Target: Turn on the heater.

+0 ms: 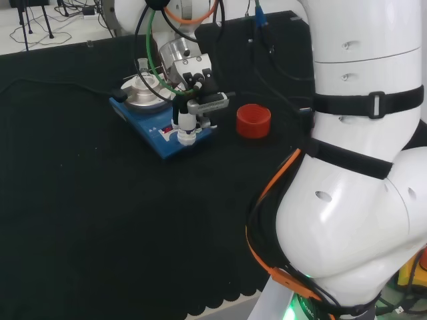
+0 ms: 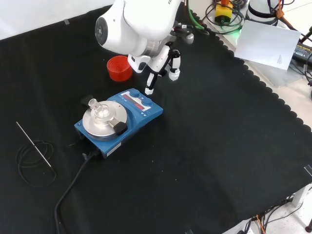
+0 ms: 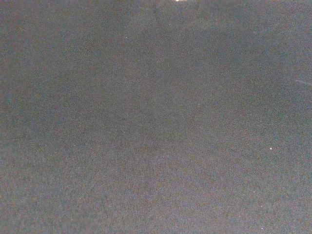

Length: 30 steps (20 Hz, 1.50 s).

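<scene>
Blue heater (image 2: 119, 122) centre-left of front view, small glass flask (image 2: 101, 109) on its plate; hand (image 2: 160, 66) above its control end, fingers straight, holding nothing; lower one fingertip (image 2: 148, 90) squarely onto the knob.

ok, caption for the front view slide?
Black and white hand reaches a finger down toward the blue hotplate heater, red ribbed ring behind.

The black and white robot hand (image 2: 158, 68) reaches down, one straight finger (image 2: 150, 84) pointing at the control panel of the blue heater with a round metal plate (image 2: 119, 120). A red ribbed ring (image 2: 119, 68) sits just beside the hand.
</scene>
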Tool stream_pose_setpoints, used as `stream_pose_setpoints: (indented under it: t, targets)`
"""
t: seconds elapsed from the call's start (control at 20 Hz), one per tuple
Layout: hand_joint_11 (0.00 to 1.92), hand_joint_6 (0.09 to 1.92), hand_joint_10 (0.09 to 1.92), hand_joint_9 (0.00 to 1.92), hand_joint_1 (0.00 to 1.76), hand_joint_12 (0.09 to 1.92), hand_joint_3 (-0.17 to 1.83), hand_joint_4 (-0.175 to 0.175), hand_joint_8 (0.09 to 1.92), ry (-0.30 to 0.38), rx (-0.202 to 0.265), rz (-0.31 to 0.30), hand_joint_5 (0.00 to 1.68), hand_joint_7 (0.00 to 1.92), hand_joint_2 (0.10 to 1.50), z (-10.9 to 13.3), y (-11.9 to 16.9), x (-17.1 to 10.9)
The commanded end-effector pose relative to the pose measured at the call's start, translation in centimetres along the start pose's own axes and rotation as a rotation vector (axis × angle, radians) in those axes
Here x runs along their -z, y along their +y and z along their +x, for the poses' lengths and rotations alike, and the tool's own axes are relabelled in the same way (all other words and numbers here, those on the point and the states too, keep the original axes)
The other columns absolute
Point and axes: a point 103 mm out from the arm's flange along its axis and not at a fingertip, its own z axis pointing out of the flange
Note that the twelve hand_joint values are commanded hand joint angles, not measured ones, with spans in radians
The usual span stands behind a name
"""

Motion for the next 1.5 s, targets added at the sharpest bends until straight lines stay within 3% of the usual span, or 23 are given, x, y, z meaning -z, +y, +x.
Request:
stream_pose_setpoints:
  t: [0.05, 1.5]
  targets:
    - [1.34, 0.09, 1.36, 1.58, 1.36, 1.3, -0.17, -0.022, 1.59, -0.012, 0.004, 0.012, 0.14, 1.45, 1.2, 0.4, 0.3, -0.2]
    - [1.33, 0.09, 1.36, 1.58, 1.36, 1.3, -0.17, -0.022, 1.6, -0.012, -0.007, 0.018, 0.15, 1.45, 1.21, 0.4, 1.8, -0.8]
